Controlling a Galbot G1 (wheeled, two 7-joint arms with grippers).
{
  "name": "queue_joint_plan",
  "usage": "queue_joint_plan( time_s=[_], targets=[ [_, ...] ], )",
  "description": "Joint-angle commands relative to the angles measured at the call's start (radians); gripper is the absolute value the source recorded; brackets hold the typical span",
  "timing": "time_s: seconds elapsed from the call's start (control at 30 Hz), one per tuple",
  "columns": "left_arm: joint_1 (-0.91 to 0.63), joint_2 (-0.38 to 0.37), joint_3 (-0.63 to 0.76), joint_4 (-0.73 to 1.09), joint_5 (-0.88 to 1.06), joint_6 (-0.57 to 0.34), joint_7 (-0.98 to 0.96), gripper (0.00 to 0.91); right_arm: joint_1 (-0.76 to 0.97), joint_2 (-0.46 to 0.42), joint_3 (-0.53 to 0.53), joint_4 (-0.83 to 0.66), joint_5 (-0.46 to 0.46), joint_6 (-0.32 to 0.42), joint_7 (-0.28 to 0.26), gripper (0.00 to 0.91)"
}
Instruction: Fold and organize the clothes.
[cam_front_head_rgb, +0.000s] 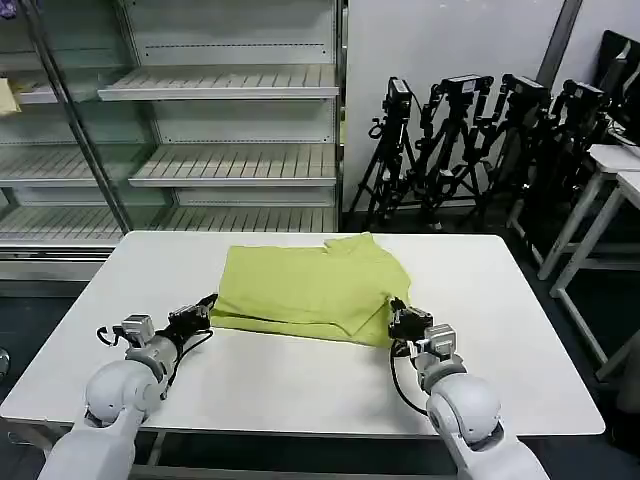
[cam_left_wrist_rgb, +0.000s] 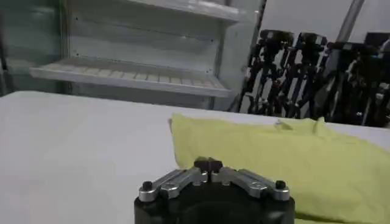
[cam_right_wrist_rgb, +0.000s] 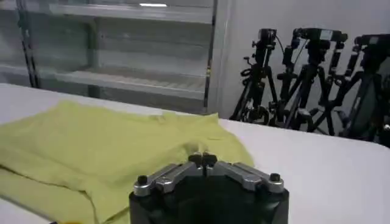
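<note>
The clothes are one lime T-shirt, lying partly folded on the white table, collar end toward the far right. My left gripper is at the shirt's near left corner, its fingers closed on the fabric edge; in the left wrist view that gripper sits low against the cloth. My right gripper is at the near right corner, pinched shut where the cloth puckers up toward its tips; the right wrist view shows this gripper over the shirt.
Empty metal shelving stands behind the table. Black tripods cluster at the back right, and other white tables stand at the right. Bare tabletop surrounds the shirt on all sides.
</note>
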Motion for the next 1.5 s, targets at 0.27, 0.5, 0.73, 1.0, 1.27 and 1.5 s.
queue_joint_plan(
  time_s=[0.27,0.5,0.73,1.0,1.27,1.5],
  targets=[
    [-0.042,0.0,0.021,0.051,0.006,-0.003,0.01,0.03,0.042,0.011,-0.004,-0.068,-0.009,0.031,-0.021,0.0],
    [-0.047,0.005,0.019,0.071,0.012,-0.003,0.013,0.02,0.046,0.015,-0.004,-0.087,-0.019,0.032,-0.018,0.0],
    [-0.057,0.004,0.024,0.093,0.023,-0.009,0.02,0.403,0.066,0.032,-0.012,-0.121,-0.029,0.04,-0.016,0.0],
    [-0.06,0.002,0.029,0.101,0.051,-0.024,0.018,0.907,0.077,0.035,-0.002,-0.144,-0.033,0.024,-0.012,0.907],
    [-0.041,0.015,-0.008,0.053,0.04,-0.028,0.031,0.907,-0.053,-0.012,0.05,-0.011,-0.003,-0.011,-0.019,0.907],
    [0.028,0.05,0.002,-0.015,0.043,0.061,0.026,0.907,-0.171,-0.039,0.082,0.084,0.01,-0.051,0.009,0.907]
  ],
)
